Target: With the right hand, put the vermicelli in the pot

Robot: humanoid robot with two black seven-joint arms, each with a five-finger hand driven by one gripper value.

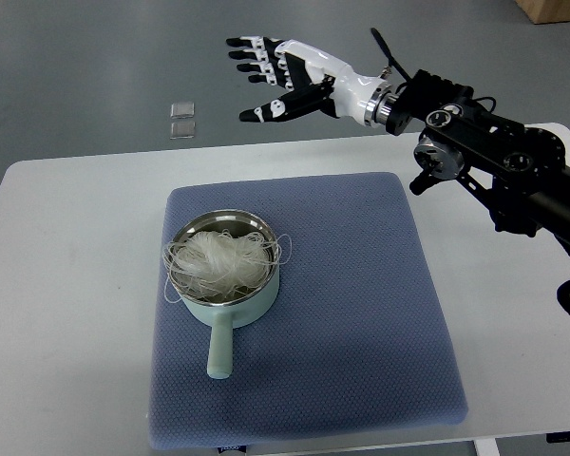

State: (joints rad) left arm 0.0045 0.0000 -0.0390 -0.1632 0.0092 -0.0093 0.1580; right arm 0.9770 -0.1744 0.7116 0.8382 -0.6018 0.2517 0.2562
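A pale green pot (223, 328) with a steel inside stands on the left part of the blue mat, its handle pointing toward me. A white bundle of vermicelli (220, 263) fills the pot, with a few strands hanging over the rim. My right hand (271, 76) is raised above and beyond the table's far edge, well up and right of the pot. Its fingers are spread and hold nothing. The black right arm (499, 157) comes in from the right edge.
A blue quilted mat (361, 313) covers the middle of the white table (66, 304). Two small clear squares (181, 120) lie on the grey floor beyond the table's far edge.
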